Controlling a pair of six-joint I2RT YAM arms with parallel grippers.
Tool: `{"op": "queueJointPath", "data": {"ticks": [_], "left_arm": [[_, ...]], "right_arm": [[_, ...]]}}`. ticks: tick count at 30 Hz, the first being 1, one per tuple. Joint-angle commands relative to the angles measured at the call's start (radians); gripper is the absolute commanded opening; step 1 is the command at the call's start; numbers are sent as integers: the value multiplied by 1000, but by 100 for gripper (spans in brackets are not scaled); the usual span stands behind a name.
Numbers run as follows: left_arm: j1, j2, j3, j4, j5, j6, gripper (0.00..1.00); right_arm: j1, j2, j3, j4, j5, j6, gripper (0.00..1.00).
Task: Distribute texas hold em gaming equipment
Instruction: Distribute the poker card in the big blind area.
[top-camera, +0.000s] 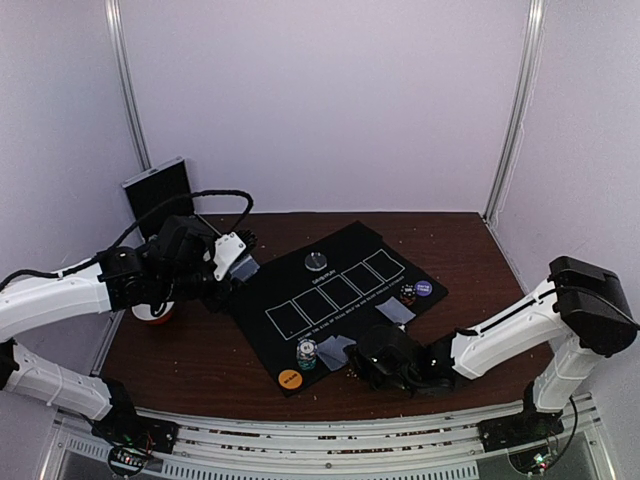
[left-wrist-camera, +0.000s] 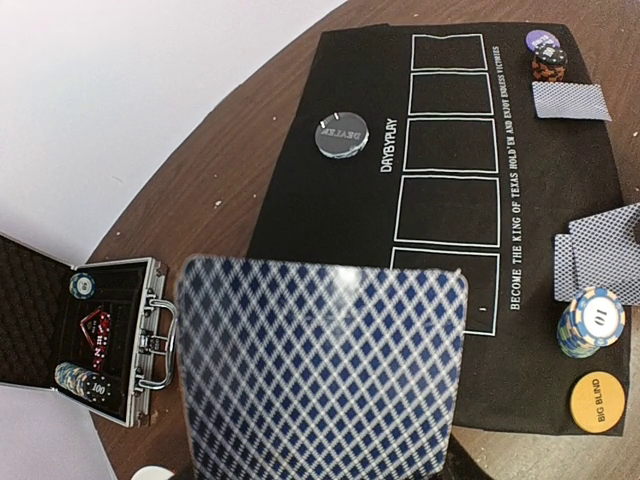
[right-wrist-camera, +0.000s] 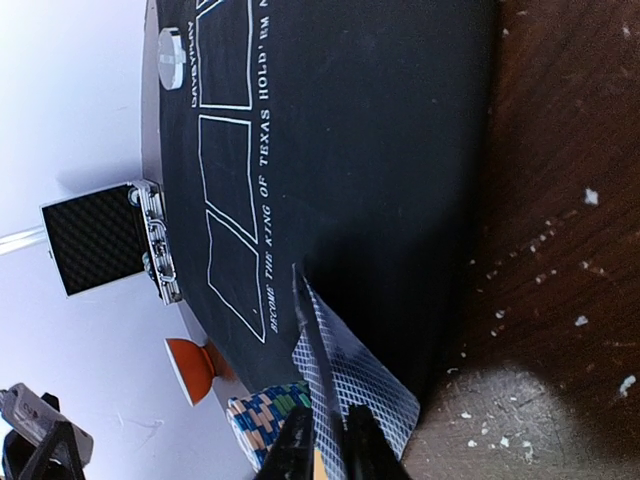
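Top external: chips (top-camera: 307, 353) and dealt cards (top-camera: 395, 312) are laid out, one card (right-wrist-camera: 350, 390) is pinched in the right claw (right-wrist-camera: 328, 428), another card (left-wrist-camera: 320, 370) is held by the left claw (top-camera: 230, 260), boxes (top-camera: 325, 298) not filled yet.

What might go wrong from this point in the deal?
The right gripper has a tipped-up card between its fingers, close beside the chip stack. A sideways slip might topple the chips. The held card in the left gripper covers the lower middle of that wrist view and hides the spot beneath, so it may land off target.
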Motion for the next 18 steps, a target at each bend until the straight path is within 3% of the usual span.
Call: {"op": "queueJointPath", "data": {"ticks": [1, 18], "left_arm": [[6, -12, -1, 54, -9, 13, 49], [6, -4, 4, 54, -8, 21, 49]], "right_arm": [[6, -10, 2, 0, 0, 9, 21], [6, -82, -43, -35, -99, 56, 47]]}}
